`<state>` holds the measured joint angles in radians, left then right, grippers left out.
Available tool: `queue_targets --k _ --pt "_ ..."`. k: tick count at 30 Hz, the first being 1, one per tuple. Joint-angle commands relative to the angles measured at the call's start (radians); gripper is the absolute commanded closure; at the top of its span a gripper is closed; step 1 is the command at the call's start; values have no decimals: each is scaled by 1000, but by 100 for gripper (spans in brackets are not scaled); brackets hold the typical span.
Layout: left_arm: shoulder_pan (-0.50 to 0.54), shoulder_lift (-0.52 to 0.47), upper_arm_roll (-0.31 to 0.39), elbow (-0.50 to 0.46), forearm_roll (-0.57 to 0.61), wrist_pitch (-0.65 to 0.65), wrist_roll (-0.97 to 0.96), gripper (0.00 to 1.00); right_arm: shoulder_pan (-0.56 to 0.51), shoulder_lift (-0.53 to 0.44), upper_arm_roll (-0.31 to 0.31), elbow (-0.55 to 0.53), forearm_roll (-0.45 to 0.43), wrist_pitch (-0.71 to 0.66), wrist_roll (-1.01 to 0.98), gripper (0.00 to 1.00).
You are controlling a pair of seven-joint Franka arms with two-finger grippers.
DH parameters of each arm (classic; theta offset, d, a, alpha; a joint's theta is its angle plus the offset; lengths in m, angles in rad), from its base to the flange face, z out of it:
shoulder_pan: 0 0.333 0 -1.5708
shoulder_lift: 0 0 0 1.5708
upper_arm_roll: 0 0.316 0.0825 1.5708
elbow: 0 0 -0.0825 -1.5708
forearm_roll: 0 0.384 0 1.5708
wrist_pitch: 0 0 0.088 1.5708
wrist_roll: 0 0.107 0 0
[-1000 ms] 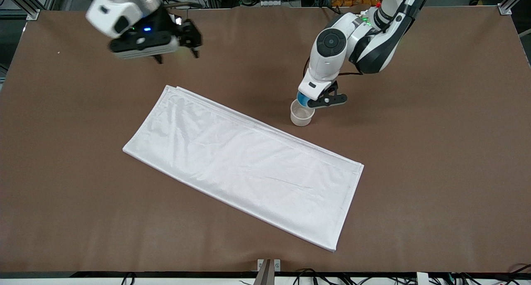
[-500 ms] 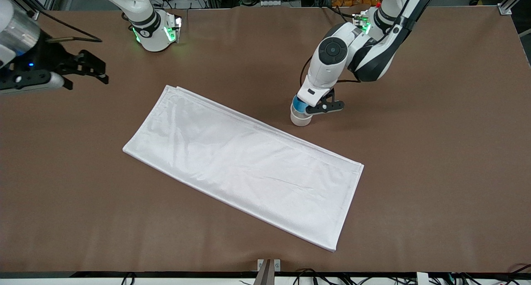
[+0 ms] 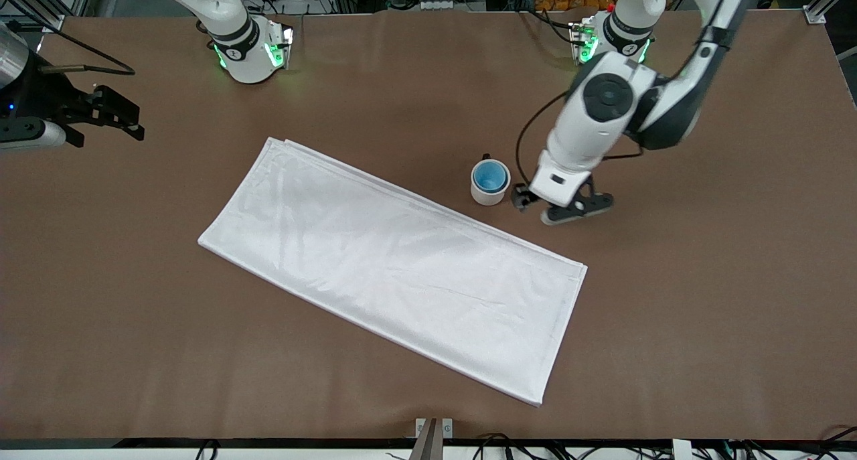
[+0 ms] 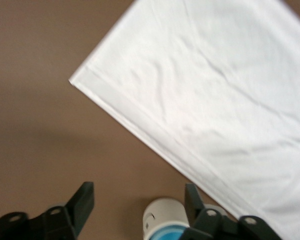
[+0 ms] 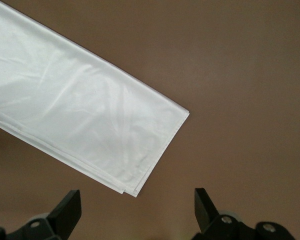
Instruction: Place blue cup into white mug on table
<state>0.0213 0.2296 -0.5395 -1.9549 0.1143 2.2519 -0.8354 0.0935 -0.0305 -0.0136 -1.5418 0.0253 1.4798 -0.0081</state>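
Observation:
The blue cup (image 3: 490, 176) sits inside the white mug (image 3: 489, 193), which stands upright on the brown table (image 3: 703, 279) by the cloth's long edge. The mug's dark handle faces the robots' bases. My left gripper (image 3: 562, 209) is open and empty, over the table beside the mug toward the left arm's end. In the left wrist view the mug (image 4: 162, 215) with the blue cup (image 4: 166, 234) shows close to one finger of the open gripper (image 4: 139, 200). My right gripper (image 3: 107, 137) is open and empty at the right arm's end of the table, also seen in its wrist view (image 5: 137, 205).
A large white folded cloth (image 3: 395, 266) lies slantwise across the middle of the table, nearer to the front camera than the mug. It shows in the left wrist view (image 4: 215, 100), and two of its corners show in the right wrist view (image 5: 75, 115).
The left gripper let go of the blue cup, now in the mug, and moved off toward the left arm's end. The right gripper swung out to the table's end.

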Motion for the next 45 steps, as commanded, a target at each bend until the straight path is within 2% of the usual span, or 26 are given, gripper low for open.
queue_targets --k 1,7,10,13,16,18,22,27,30,36,45 --pt "61 -4 -8 37 25 -11 53 0 -4 -25 1 -18 -24 -6 -33 0" --pt "134 -49 -10 27 24 -60 205 0 -8 -25 0 -17 -25 -1 -49 0" --pt "138 -53 4 21 22 -77 245 0 -8 -23 -11 -18 -25 0 -49 0" --pt "97 -82 91 1 13 -77 303 0 -8 -23 -20 -20 -25 2 -49 0" --pt "-18 -114 243 -30 -10 -77 412 0 -8 -23 -20 -32 -25 10 -49 0" --pt "-55 -144 312 -53 -34 -80 498 0 -8 -23 -20 -34 -25 11 -49 0" --pt "-43 -199 351 -111 -58 -81 656 0 -6 -25 -20 -38 -25 14 -50 0" --pt "-60 -317 460 -231 -58 -81 824 0 -6 -25 -20 -38 -24 13 -64 0" --pt "-58 -355 472 -263 -59 -97 869 0 -8 -25 -20 -38 -24 11 -85 0" --pt "-49 -355 472 -243 -59 -137 865 0 -6 -25 -20 -38 -24 7 -85 0" --pt "-46 -326 473 -79 -77 -138 860 0 -6 -25 -20 -52 -24 -3 -87 0"
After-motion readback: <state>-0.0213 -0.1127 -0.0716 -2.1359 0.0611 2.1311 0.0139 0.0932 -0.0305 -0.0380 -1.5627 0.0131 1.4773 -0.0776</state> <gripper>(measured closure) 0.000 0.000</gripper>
